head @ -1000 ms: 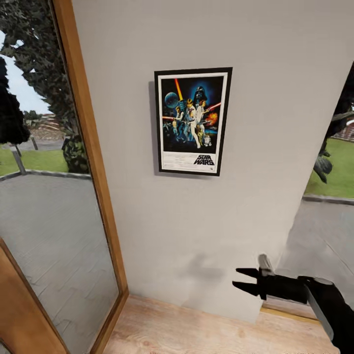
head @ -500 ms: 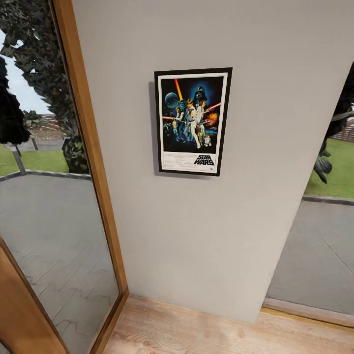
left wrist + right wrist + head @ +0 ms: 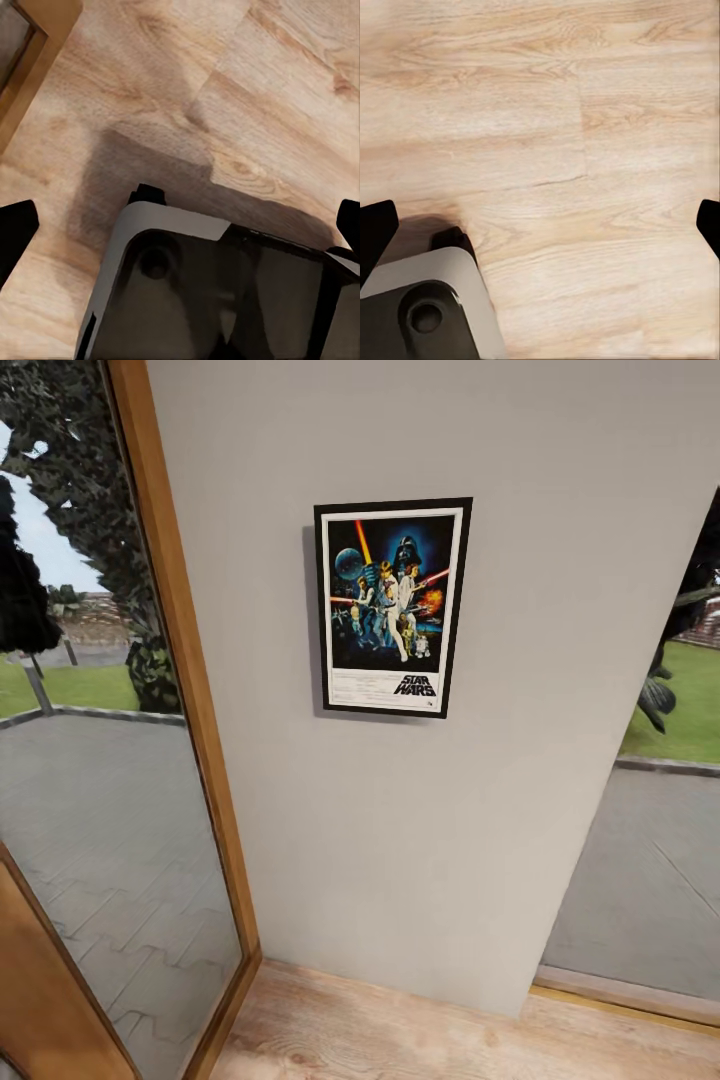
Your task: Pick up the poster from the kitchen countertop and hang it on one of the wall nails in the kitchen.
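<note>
The poster, lettered "STAR WARS", hangs upper centre on the wall. Both grippers, left gripper and right gripper, are spread wide over the wooden floor.

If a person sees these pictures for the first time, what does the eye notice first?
First comes the poster, colourful in its black frame, hanging upright on the pale grey wall. To its left stands a tall window with a wooden frame, showing trees and paving outside. Both wrist views look down at a light wooden floor, with the open fingers at the edges.
</note>
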### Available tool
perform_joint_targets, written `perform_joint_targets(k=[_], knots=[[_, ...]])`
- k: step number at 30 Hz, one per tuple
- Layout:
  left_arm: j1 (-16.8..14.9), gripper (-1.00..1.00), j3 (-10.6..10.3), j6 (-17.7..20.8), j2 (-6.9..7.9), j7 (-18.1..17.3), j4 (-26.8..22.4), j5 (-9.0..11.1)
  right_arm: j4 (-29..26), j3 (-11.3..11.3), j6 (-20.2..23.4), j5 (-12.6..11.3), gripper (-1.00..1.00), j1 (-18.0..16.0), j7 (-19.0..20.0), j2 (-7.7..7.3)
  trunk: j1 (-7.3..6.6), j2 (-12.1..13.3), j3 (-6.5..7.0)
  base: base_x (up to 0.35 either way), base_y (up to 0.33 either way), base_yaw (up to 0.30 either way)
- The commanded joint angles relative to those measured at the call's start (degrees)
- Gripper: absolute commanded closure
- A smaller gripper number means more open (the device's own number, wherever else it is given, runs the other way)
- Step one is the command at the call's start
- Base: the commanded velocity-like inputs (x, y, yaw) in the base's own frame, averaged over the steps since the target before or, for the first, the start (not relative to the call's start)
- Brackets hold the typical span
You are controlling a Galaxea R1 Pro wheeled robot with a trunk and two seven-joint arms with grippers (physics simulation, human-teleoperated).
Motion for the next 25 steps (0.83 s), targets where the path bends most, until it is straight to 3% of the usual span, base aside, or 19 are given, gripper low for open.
perform_joint_targets(k=[1,25], knots=[[0.0,-1.00,-0.5,0.0,-0.03,0.3,0.0,0.6,0.3,-0.4,-0.4,-0.2,-1.00,-0.1,-0.1,0.03,0.02,0.0,-0.02,0.000,0.000,0.000],[0.0,-1.00,-0.4,-0.2,-0.18,1.9,0.0,0.5,0.3,-0.4,-0.4,-0.3,-1.00,0.0,-0.9,1.00,0.02,0.0,-0.02,0.000,0.000,0.000]])
